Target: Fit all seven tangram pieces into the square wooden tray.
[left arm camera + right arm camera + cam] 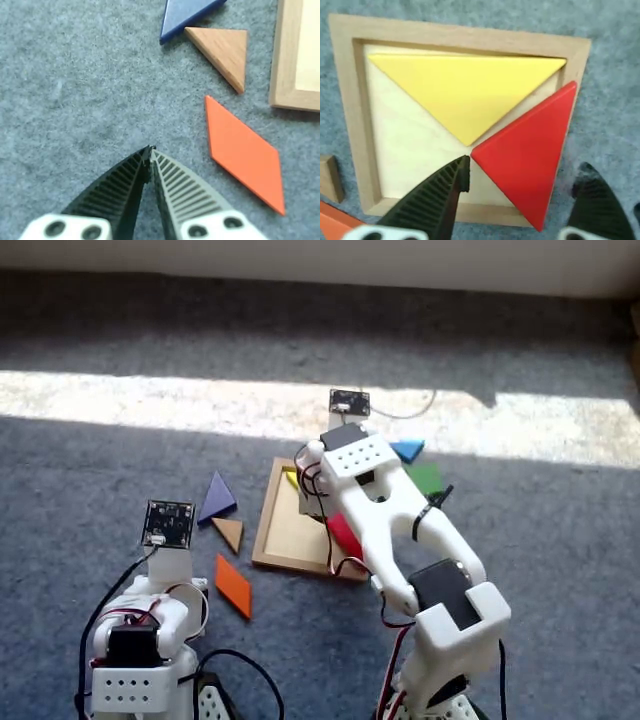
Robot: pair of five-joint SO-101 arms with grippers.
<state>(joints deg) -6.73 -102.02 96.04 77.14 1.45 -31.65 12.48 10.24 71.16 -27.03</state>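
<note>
One tucked back, one stretched out.
Left arm [140,640] sits folded back, left pincer [150,150] closed; right arm [395,520] extends forward, right pincer [525,167] spread wide.

Matt wooden tray [470,39], rough grey carpet [75,75]

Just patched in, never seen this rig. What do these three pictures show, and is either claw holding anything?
Two small robot arms work over a grey surface. One picture looks down from a fixed camera; the other two come from cameras on each arm's wrist. The left gripper is shut and empty, near an orange parallelogram, a tan triangle and a navy triangle. The right gripper is open, straddling a red triangle that overlaps the rim of the wooden tray; a yellow triangle lies inside. Nothing is held.
</note>
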